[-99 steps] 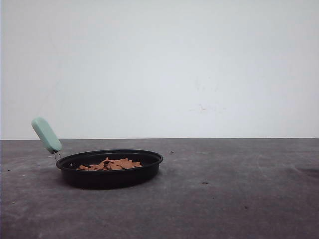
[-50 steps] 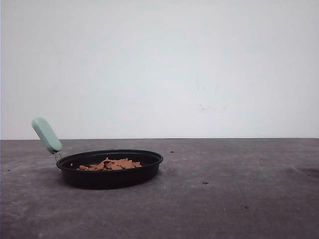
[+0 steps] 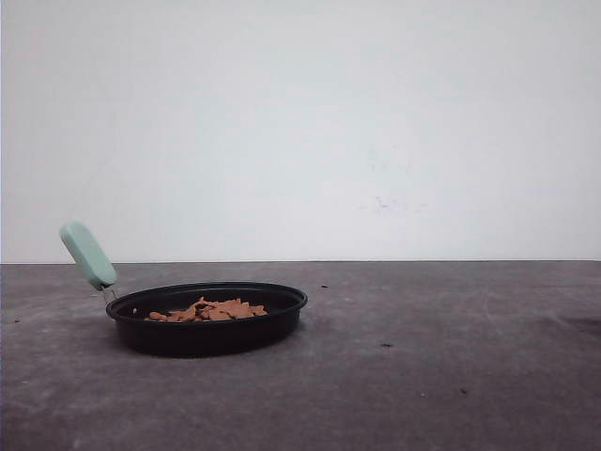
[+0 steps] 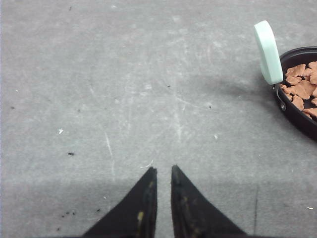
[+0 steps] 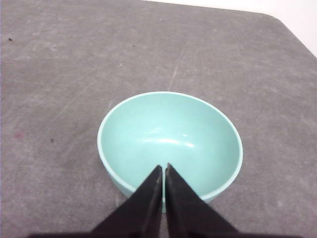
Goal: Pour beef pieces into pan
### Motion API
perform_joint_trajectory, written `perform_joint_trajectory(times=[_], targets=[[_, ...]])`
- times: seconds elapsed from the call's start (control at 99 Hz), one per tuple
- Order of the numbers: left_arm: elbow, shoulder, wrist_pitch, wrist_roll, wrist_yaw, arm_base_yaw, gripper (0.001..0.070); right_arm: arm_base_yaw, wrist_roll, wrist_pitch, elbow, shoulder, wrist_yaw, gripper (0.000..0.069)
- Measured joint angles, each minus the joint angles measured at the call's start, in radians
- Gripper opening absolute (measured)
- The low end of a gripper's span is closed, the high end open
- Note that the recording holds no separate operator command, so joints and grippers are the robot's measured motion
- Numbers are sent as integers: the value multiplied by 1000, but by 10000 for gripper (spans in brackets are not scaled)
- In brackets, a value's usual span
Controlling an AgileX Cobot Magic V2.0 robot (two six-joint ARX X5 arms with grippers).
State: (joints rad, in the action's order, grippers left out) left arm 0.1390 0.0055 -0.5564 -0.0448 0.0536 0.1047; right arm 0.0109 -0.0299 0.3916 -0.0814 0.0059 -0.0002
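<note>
On the grey table (image 3: 441,376) in the front view, the pan (image 3: 208,319) holds the beef pieces (image 3: 208,310), a light, loose heap; its mint handle (image 3: 87,255) looks the best hold. In the left wrist view, the left gripper (image 4: 162,170) is nearly closed, empty. In the right wrist view, the right gripper (image 5: 164,167) is closed over an empty teal bowl (image 5: 168,144).

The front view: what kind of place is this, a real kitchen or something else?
Probably a test bench, not a kitchen. A bare grey table stands against a blank white wall; on it sits one pan with beef pieces, and no stove is in sight.
</note>
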Motion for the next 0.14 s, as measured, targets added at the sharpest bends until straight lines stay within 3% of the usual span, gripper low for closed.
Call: perform_joint_trajectory(times=[0.141], targets=[[0,0,0,0,0,0,29,0,0,0,0,0,0,4]])
